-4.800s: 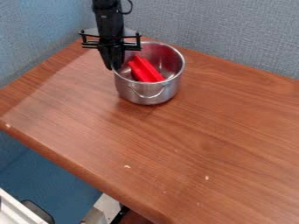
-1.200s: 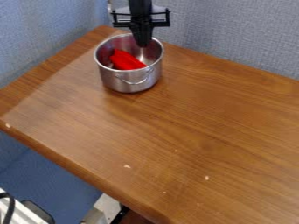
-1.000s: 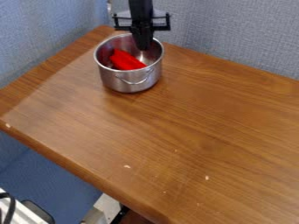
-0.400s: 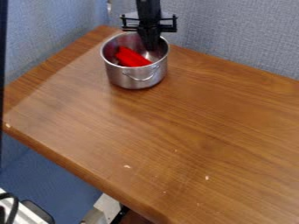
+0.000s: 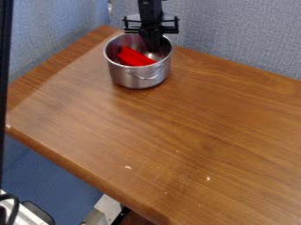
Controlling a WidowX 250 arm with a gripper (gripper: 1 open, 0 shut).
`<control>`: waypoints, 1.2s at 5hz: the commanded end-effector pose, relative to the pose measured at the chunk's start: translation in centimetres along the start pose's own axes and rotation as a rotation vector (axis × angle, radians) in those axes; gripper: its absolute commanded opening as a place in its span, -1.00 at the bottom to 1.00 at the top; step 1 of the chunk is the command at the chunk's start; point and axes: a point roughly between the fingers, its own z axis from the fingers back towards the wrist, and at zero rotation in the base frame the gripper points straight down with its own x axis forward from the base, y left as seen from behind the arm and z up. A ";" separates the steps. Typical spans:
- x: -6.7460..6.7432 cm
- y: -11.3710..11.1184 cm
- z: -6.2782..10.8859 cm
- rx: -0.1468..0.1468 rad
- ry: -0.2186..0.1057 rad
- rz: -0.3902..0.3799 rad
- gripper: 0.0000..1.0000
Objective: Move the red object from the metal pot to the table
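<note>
The metal pot [image 5: 140, 76] stands near the back left corner of the table [image 5: 177, 145]. Inside it lies the red object [image 5: 132, 57], leaning toward the left half of the pot. My black gripper [image 5: 152, 52] comes straight down from above and reaches into the pot on its far right side, just right of the red object. Its fingers are together, shut. The tips are hidden against the pot's inner wall, so whether they pinch anything does not show.
A blue-grey wall rises right behind the pot. The table's left edge runs close to the pot, and its front edge drops off to the floor. Brown wood stretches out to the right and in front of the pot.
Since a second ago the pot and the gripper inside it have both shifted a little to the right. The gripper has stayed shut and the red object is still in the pot.
</note>
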 end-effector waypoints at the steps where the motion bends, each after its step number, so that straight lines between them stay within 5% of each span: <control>1: 1.1 0.5 1.9 0.007 -0.069 0.009 -1.00; 4: 2.6 2.2 3.2 0.022 -0.083 -0.003 -1.00; 6: 1.7 0.4 6.2 0.018 -0.124 0.072 -1.00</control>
